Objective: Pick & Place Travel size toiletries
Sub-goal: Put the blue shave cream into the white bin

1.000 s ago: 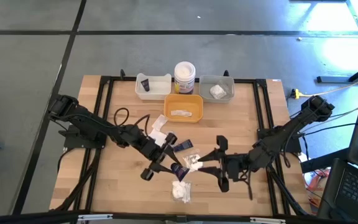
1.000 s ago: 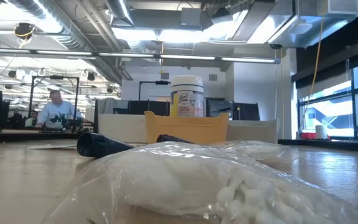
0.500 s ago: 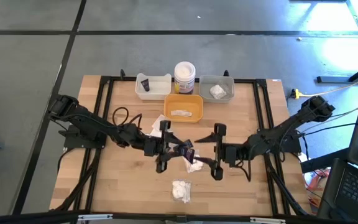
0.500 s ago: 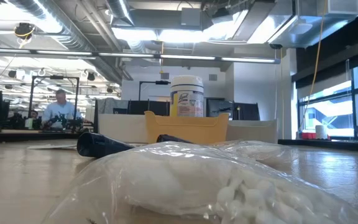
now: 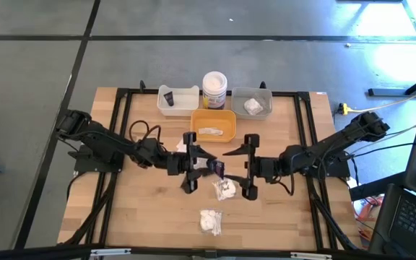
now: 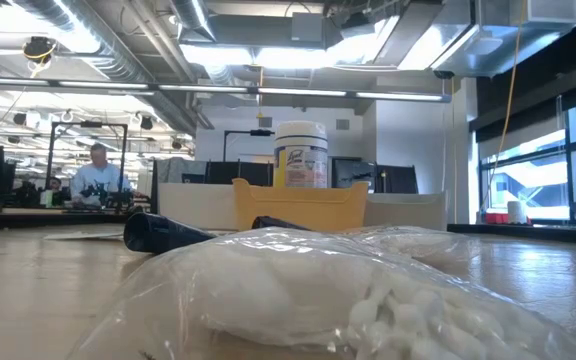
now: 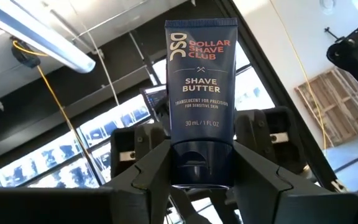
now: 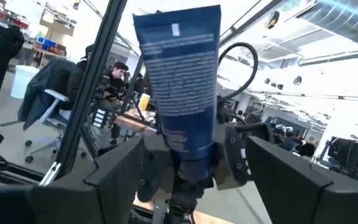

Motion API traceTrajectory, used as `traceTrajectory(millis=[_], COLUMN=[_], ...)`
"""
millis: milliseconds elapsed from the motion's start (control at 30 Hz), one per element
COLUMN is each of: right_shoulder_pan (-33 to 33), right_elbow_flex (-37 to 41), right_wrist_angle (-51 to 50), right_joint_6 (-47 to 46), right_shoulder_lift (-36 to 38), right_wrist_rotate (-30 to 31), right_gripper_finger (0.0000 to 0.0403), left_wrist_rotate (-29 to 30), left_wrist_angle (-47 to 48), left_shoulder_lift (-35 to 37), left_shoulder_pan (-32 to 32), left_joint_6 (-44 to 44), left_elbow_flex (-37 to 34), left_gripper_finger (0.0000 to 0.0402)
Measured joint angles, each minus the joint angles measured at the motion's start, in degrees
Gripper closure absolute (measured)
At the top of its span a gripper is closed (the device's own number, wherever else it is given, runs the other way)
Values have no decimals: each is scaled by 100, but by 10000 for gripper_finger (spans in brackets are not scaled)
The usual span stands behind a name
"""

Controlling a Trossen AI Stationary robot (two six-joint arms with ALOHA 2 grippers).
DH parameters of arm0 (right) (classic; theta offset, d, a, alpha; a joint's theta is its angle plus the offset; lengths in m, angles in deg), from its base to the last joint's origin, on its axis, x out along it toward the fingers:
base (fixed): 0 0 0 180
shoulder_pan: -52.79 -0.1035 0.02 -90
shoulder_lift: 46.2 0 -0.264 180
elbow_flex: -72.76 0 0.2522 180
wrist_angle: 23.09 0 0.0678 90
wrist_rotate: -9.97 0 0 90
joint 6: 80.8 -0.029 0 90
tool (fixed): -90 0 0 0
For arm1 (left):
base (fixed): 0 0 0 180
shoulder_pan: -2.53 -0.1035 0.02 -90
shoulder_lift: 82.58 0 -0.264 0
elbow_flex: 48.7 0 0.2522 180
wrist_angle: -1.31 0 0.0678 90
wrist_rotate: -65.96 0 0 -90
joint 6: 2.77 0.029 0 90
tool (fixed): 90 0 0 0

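1. The left tool (image 5: 198, 163) is above the middle of the counter (image 5: 136, 217) and pinches a dark tube (image 5: 217, 170) by its cap end. The left wrist view shows the tube (image 7: 201, 93) between the two fingers (image 7: 143, 177), with its flat crimped end pointing away from the wrist.
2. The right tool (image 5: 248, 167) faces the left one from the other side. Its fingers (image 8: 107, 174) are spread wide, one on each side of the tube, and do not press it.
3. The tube's long axis runs roughly from one tool to the other, so it lies straight ahead of the left tool. Only the left arm carries it now.
4. I judge that the tube should go to the white tray (image 5: 178, 100), which lies beyond the left tool at the far edge and already holds one small dark tube (image 5: 168, 97).
5. The yellow tray (image 5: 213, 124) holds a flat pale sachet (image 5: 209, 131). The grey tray (image 5: 252, 103) holds a white fluffy piece (image 5: 252, 106). A white jar (image 5: 214, 89) stands between the trays.
6. Two clear-wrapped fluffy pieces are on the counter: one (image 5: 224, 189) just below the tools, another (image 5: 210, 221) near the front edge.
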Motion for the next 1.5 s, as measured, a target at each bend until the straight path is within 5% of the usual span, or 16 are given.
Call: traceTrajectory(millis=[267,633,1500], right_shoulder_pan=[258,390,295], right_elbow_flex=[-1,-372,-372], right_wrist_angle=[330,253,188], right_joint_6=[-2,72,66], right_shoulder_lift=[-176,-558,-557], right_wrist_rotate=[-439,-223,-83], right_gripper_finger=[117,119,199], left_wrist_rotate=[-17,-135,-60], left_wrist_angle=[-61,-48,122], left_shoulder_lift=[0,-58,-214], left_shoulder_pan=[-151,-210,-233], left_joint_6=[-201,-696,-851], left_elbow_flex=[0,0,114], left_gripper_finger=[258,258,258])
